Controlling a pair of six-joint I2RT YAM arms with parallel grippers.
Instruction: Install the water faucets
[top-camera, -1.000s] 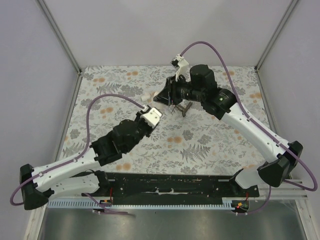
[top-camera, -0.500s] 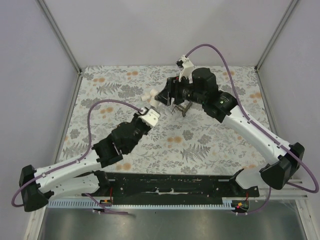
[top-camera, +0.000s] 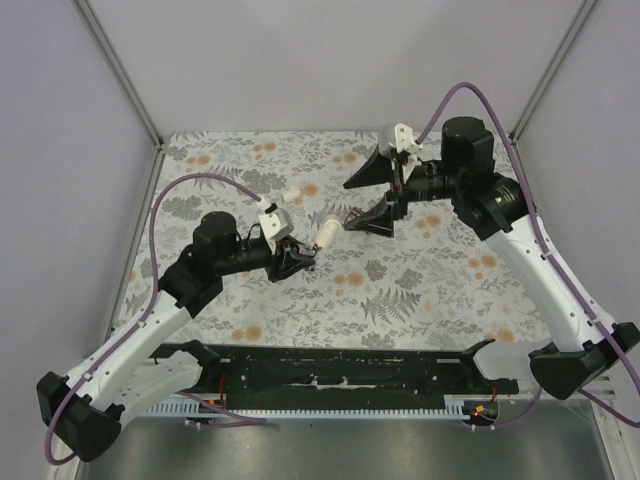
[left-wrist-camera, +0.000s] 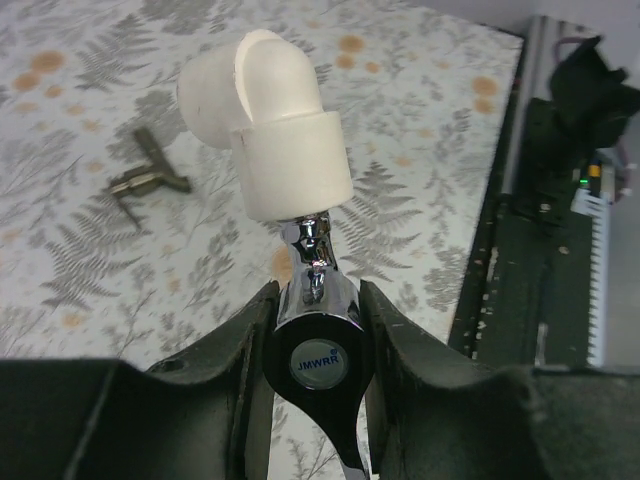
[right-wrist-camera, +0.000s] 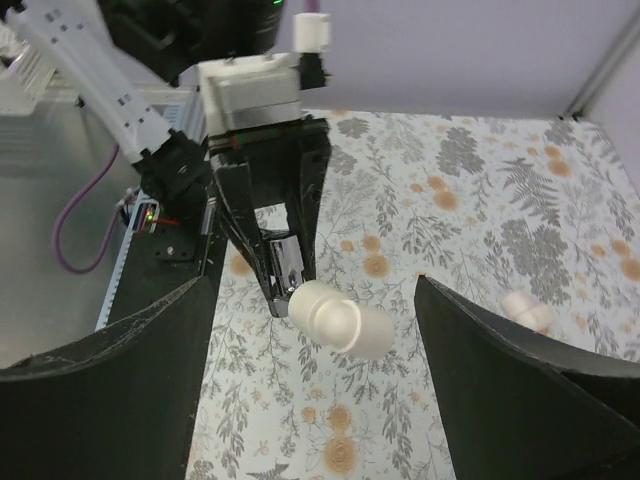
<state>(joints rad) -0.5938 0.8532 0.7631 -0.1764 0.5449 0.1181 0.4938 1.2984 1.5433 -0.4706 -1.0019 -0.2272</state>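
The right pincer (top-camera: 350, 204), jaws wide open, is by the white elbow fitting (left-wrist-camera: 275, 120). The left pincer (left-wrist-camera: 318, 300) is gripping the water faucet (left-wrist-camera: 318, 345) above the middle of the bench (top-camera: 430, 290), with the fitting seated on its thread. This joint is not yet complete.

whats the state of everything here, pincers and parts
left pincer: shut on faucet
faucet: gripped, stem in the elbow
elbow: on faucet's end
right pincer: open, empty
second faucet: lying loose on its side
spare fitting: lying loose, untouched
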